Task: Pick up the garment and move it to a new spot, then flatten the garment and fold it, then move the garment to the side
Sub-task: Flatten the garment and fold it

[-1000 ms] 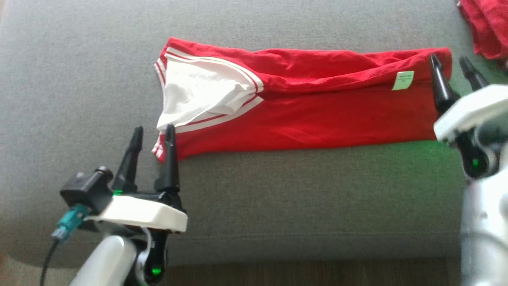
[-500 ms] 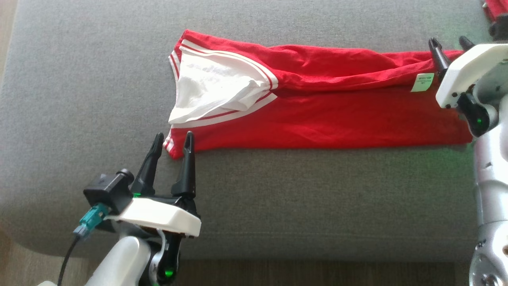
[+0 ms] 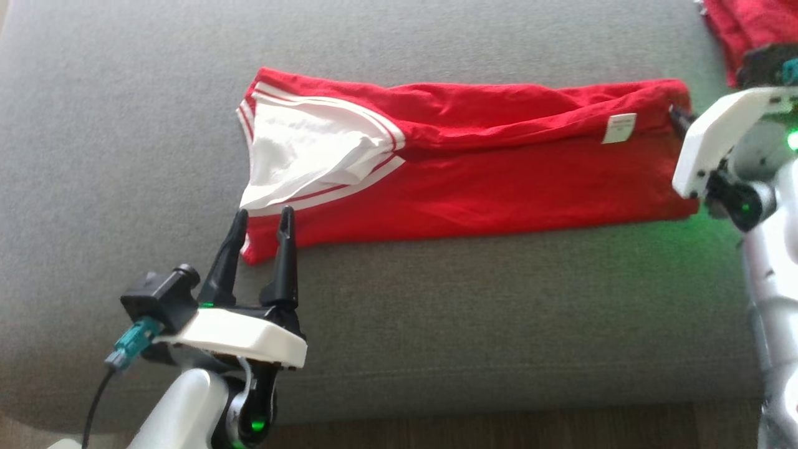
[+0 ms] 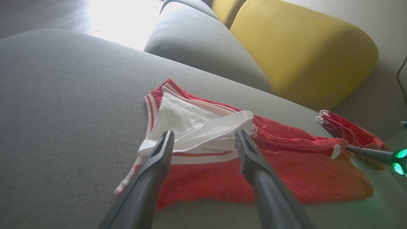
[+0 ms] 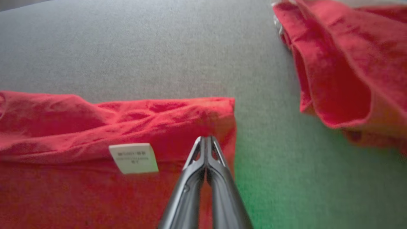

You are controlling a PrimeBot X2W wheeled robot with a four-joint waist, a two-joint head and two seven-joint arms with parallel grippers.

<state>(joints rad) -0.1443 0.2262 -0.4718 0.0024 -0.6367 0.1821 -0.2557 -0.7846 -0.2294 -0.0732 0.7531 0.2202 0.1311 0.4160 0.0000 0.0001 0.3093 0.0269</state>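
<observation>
- The garment (image 3: 474, 181) lies folded into a long red band across the grey sofa cushion (image 3: 436, 324), running from the robot's left to its right, a little beyond the middle of the seat.
- Its left end shows a white panel (image 3: 299, 149) edged with red-and-white striped trim, and the panel's loose fabric is rumpled.
- A small white label (image 3: 619, 128) sits near its right end, just below a lengthwise crease where the upper layer bunches.
- The left hand (image 3: 263, 214) hovers at the near left corner, its two dark fingers spread. In the left wrist view they straddle the striped corner and the white panel's lower edge.
- The right hand (image 5: 206, 138) has its fingers pressed together, tips on the red fabric just beside the label and close to the right edge. I cannot tell if cloth is caught between them.
- Another red cloth (image 5: 337, 70) lies crumpled apart from the garment, past its right end.
- A yellow cushion (image 4: 302, 47) stands behind the seat.
</observation>
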